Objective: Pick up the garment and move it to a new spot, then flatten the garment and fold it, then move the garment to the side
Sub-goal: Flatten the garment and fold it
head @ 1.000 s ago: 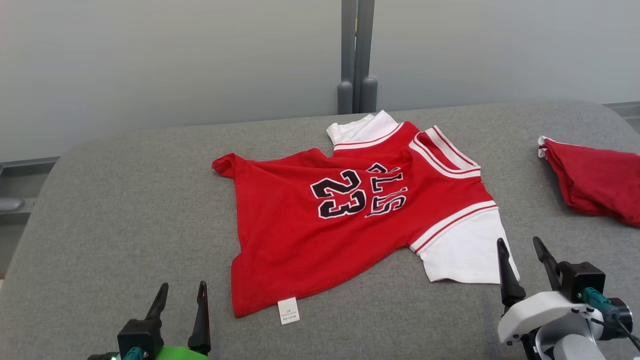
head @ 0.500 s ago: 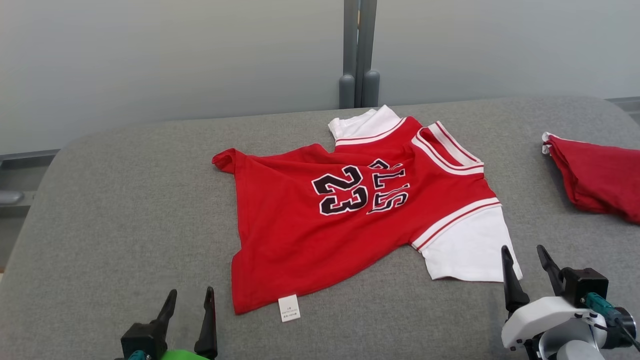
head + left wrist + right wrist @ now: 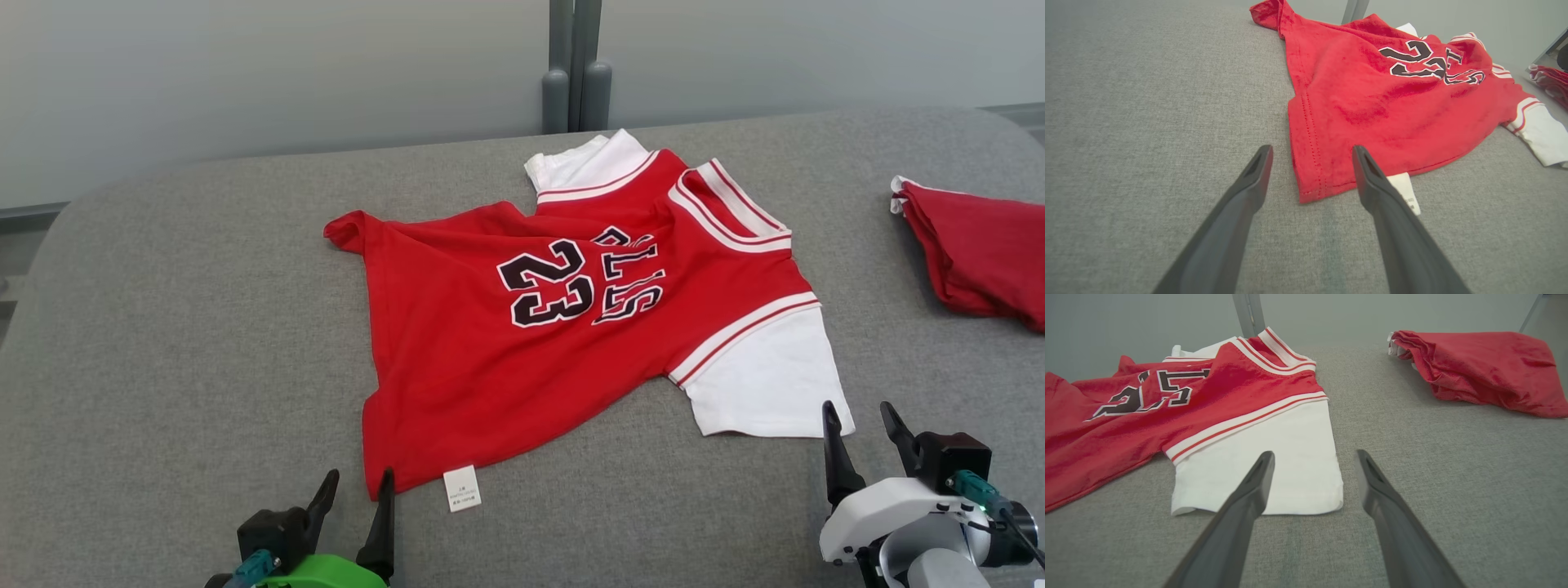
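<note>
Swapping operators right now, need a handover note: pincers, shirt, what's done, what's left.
Open and empty: left pincer, lined up on the shirt at its near hem corner beside the label; right pincer, just short of the white sleeve.
Shirt lies number-up and wrinkled on the grey cushion; another red garment lies folded at the right.
Done: no fold yet; can't tell if it was moved.
Left: flatten, fold, move aside.
</note>
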